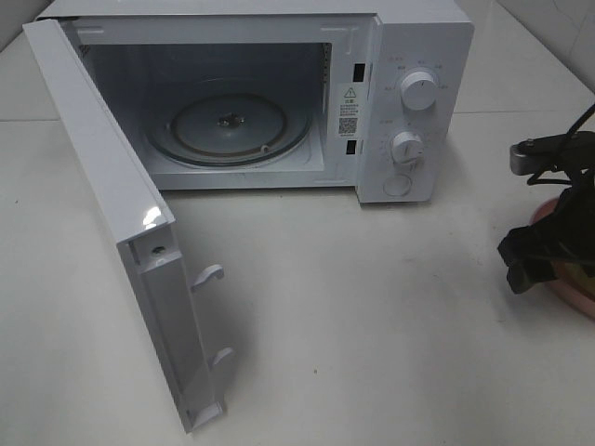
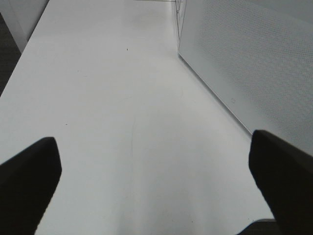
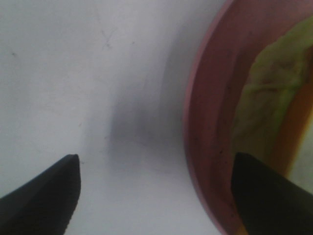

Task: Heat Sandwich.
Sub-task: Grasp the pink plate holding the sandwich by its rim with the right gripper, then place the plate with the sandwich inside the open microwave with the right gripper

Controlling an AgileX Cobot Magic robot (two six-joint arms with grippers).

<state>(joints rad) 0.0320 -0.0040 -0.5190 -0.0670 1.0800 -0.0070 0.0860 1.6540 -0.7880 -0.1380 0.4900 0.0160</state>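
Observation:
The sandwich [image 3: 266, 93], pale bread with a green filling and an orange crust, lies on a round pink plate [image 3: 208, 122] in the right wrist view. My right gripper [image 3: 156, 161] is open and straddles the plate's rim, one finger over the bare table and the other over the plate. From the high camera the right gripper [image 1: 535, 265] hangs over the plate [image 1: 569, 295] at the table's right edge and hides the sandwich. My left gripper [image 2: 152, 139] is open and empty above bare table, out of the high view.
The white microwave [image 1: 409, 56] stands at the back with its door [image 1: 112, 214] swung wide open toward the front left. Its glass turntable [image 1: 232, 125] is bare. The door's dotted outer face [image 2: 244, 63] stands close beside my left gripper.

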